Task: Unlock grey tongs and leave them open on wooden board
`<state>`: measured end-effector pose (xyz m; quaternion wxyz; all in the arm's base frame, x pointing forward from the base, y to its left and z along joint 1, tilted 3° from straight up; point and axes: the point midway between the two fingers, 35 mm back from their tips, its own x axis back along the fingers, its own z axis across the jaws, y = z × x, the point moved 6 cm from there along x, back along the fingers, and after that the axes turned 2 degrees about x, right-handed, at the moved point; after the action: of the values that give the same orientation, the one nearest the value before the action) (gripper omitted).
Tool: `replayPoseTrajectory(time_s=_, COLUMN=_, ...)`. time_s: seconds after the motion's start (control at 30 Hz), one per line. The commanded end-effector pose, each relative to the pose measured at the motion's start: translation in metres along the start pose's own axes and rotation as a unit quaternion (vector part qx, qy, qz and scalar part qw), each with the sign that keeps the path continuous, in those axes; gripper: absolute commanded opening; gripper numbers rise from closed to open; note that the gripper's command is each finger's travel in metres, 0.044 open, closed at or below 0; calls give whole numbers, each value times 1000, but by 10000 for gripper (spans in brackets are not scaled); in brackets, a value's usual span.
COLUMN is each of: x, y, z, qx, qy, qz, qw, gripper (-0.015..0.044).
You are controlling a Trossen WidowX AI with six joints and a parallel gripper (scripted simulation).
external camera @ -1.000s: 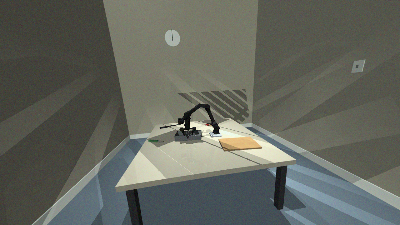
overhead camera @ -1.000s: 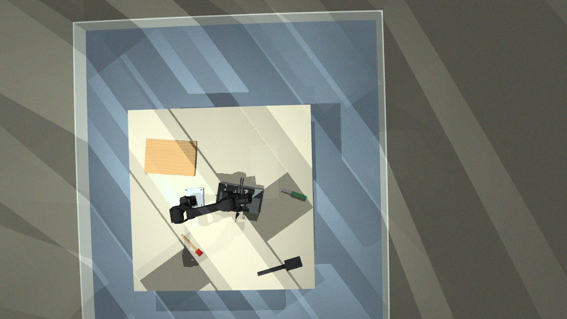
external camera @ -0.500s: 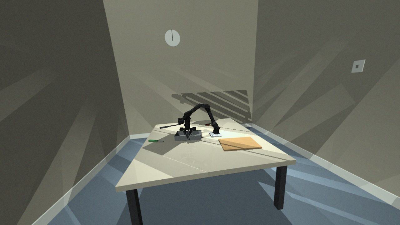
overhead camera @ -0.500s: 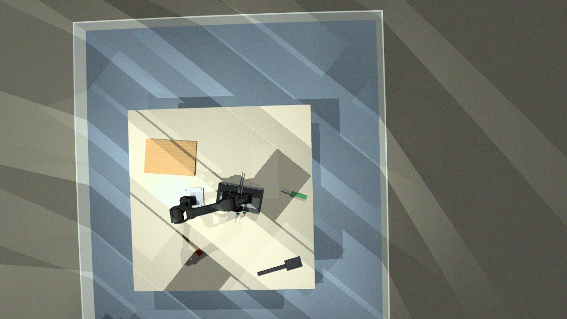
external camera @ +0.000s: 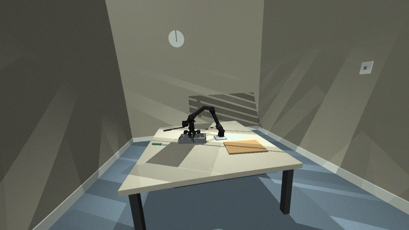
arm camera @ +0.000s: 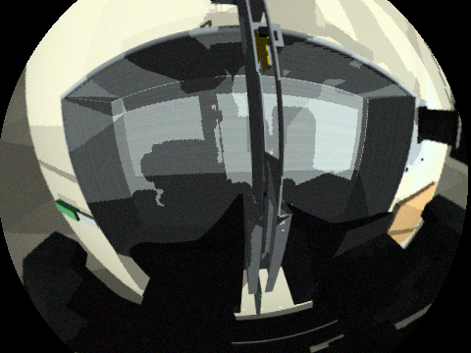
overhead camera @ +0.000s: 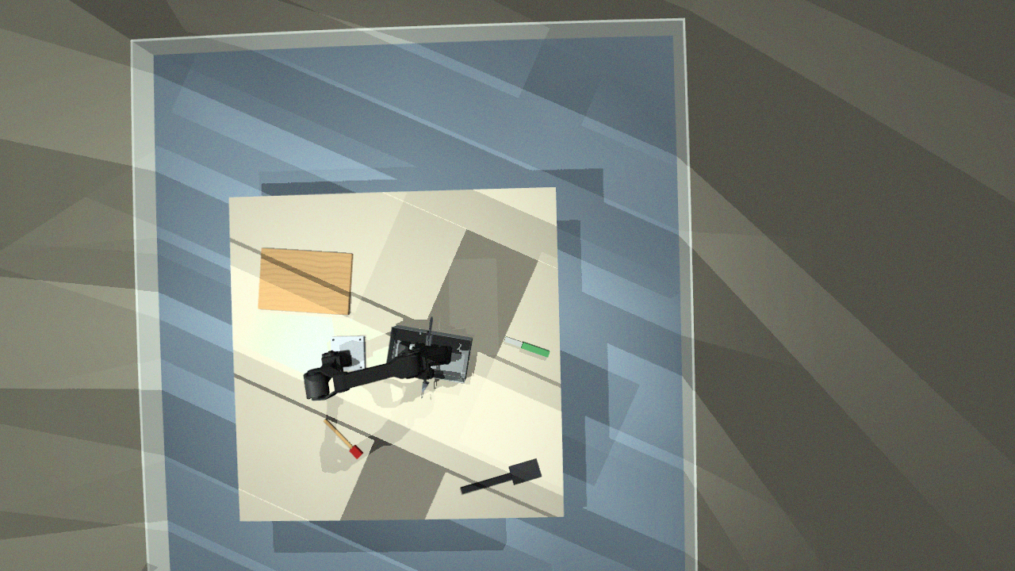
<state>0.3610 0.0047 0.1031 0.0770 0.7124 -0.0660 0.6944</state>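
The grey tongs (overhead camera: pixel 430 324) (arm camera: pixel 256 123) lie across the short width of the roasting tin (overhead camera: pixel 466 354) (external camera: pixel 200 139) (arm camera: pixel 93 147), their arms close together. In the wrist view the hinge end, with a yellow part (arm camera: pixel 264 54) inside, is at the top, and the tips point to the bottom, beyond the tin's rim. My gripper (external camera: pixel 192 134) (arm camera: pixel 252 197) points down over the tin and is shut on the tongs, with one black finger on each side. In the top view the arm hides the grip. Whether the lock is released cannot be told. The wooden board (overhead camera: pixel 304 287) (external camera: pixel 243 147) (arm camera: pixel 416 211) bears nothing.
A green-handled tool (overhead camera: pixel 534 348) (external camera: pixel 156 143) (arm camera: pixel 67 209) lies beside the tin, on the side away from the arm's base plate (overhead camera: pixel 358 346) (external camera: pixel 220 138). A red-headed brush (overhead camera: pixel 356 451) and a black spatula (overhead camera: pixel 525 471) (external camera: pixel 173 129) lie on the table on the side opposite the board.
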Motion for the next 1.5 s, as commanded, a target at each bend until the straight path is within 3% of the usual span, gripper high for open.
replayPoseTrajectory(time_s=0.0, x=0, y=0, z=0, qx=0, qy=1, qz=0, qw=1000, gripper=-80)
replayPoseTrajectory(time_s=0.1, x=6, y=0, z=2, qx=0, qy=1, qz=0, qw=1000, gripper=-150)
replayPoseTrajectory(time_s=0.47, x=125, y=1, z=1, qx=-1, qy=0, qz=3, qw=1000, gripper=-150)
replayPoseTrajectory(time_s=0.97, x=123, y=-1, z=0, qx=21, qy=-2, qz=0, qw=1000, gripper=-150)
replayPoseTrajectory(time_s=1.47, x=125, y=-35, z=-9, qx=315, qy=-1, qz=2, qw=949, gripper=-150)
